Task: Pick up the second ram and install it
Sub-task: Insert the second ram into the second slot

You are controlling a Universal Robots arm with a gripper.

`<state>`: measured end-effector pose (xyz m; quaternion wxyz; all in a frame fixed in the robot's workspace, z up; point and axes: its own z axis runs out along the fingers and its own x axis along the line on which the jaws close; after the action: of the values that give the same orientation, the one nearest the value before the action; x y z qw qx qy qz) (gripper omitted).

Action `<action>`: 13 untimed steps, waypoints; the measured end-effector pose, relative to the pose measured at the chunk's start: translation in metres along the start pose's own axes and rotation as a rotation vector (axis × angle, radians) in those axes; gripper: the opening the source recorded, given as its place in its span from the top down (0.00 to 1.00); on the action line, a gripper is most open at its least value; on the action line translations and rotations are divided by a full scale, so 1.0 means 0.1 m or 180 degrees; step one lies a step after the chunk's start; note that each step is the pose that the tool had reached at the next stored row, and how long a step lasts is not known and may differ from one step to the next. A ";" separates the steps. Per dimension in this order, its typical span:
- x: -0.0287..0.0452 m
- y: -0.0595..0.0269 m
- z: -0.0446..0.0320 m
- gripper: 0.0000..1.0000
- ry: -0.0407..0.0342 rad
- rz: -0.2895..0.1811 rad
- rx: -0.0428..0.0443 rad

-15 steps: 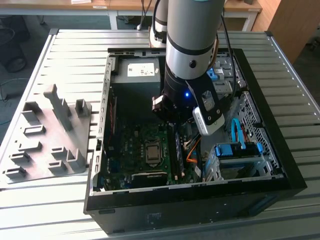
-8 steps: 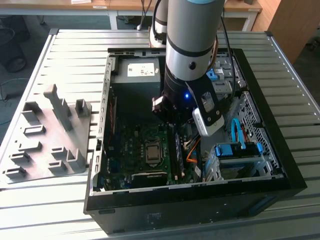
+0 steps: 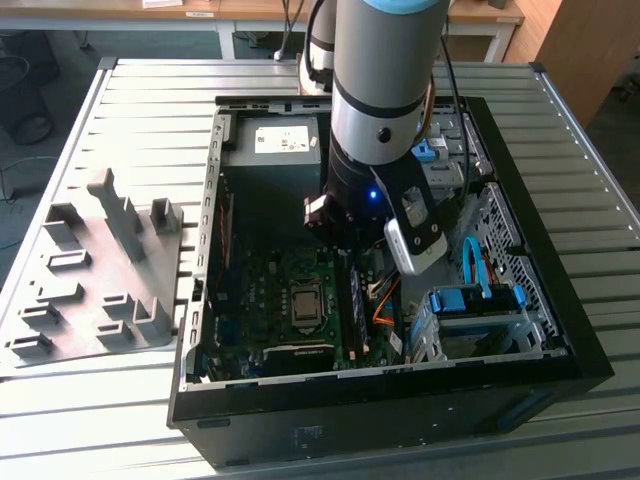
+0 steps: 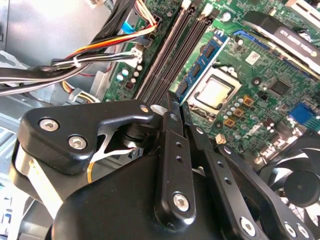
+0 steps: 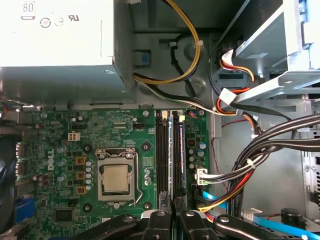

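The second ram (image 5: 172,150), a slim stick with a pale bluish label (image 4: 204,62), is held on edge above the long black sockets beside the processor (image 5: 116,180). My gripper (image 4: 178,102) holds the stick's near end, its black fingers (image 5: 160,220) drawn together with only a thin slit between them. In the exterior view the arm's wrist (image 3: 375,190) reaches down into the open computer case (image 3: 540,330), above the motherboard.
The grey slotted tray (image 3: 90,270) lies on the table at the exterior view's left. A power supply (image 5: 55,45) and bundles of cables (image 5: 260,145) crowd the sockets' far side. A blue-railed drive cage (image 3: 480,310) and a fan (image 4: 295,185) sit nearby.
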<state>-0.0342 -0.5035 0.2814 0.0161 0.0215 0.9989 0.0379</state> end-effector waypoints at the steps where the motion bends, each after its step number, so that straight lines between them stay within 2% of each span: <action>1: 0.000 0.000 0.004 0.86 0.0000 0.0000 0.0000; 13: 0.001 -0.004 0.049 0.86 0.0000 0.0000 0.0000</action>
<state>-0.0342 -0.5035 0.2764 0.0161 0.0215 0.9989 0.0378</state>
